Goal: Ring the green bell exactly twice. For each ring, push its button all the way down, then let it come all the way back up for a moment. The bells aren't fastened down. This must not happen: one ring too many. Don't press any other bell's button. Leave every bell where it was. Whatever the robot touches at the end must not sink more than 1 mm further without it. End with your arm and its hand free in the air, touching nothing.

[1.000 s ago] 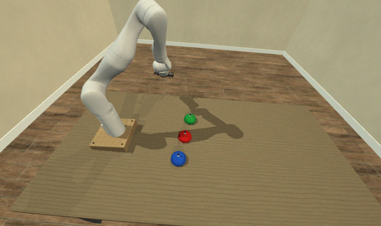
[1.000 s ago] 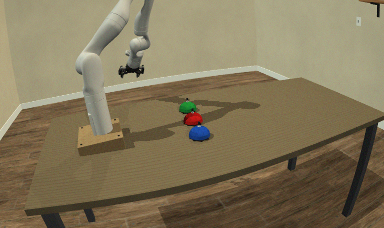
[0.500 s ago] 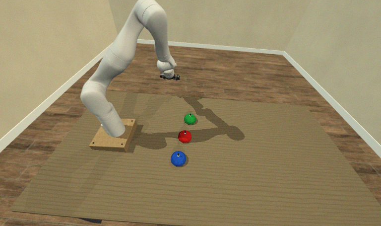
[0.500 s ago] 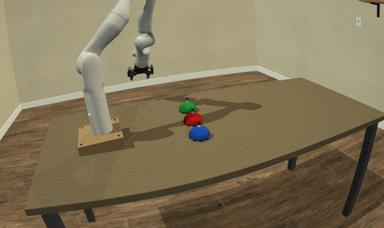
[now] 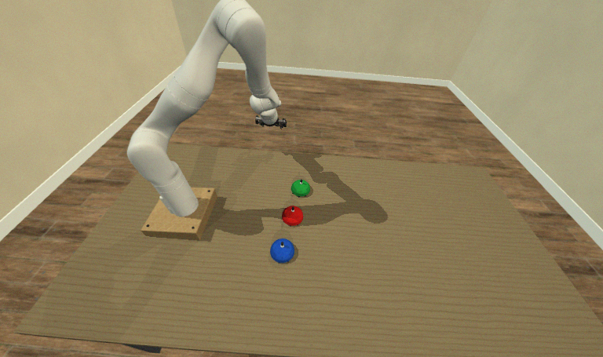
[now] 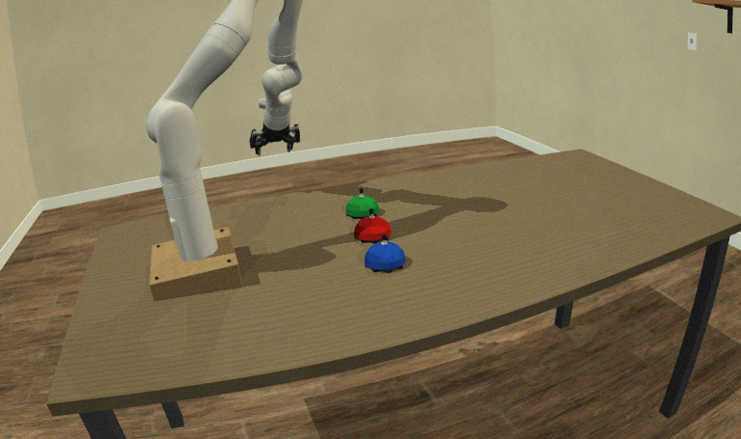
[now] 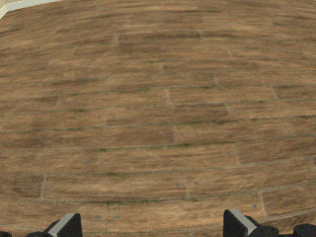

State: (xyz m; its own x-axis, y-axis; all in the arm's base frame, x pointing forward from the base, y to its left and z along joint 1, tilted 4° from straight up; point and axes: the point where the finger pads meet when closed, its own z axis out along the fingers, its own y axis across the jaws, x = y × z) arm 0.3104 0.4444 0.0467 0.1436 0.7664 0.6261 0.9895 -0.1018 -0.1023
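Three dome bells stand in a row on the wooden table. The green bell (image 5: 301, 187) is the farthest from the front edge, and it also shows in the exterior view (image 6: 362, 205). Its small button stands up on top. The red bell (image 5: 292, 215) is in the middle and the blue bell (image 5: 282, 250) is nearest the front. My gripper (image 5: 270, 123) (image 6: 274, 139) hangs high above the table, up and to the left of the green bell, well apart from it. It is open and empty. In the wrist view the two fingertips frame only the floor; no bell shows there.
The arm's wooden base block (image 5: 180, 213) sits on the table to the left of the bells. The red bell (image 6: 371, 228) and blue bell (image 6: 384, 256) stand close to the green one. The table's far edge lies just below the gripper.
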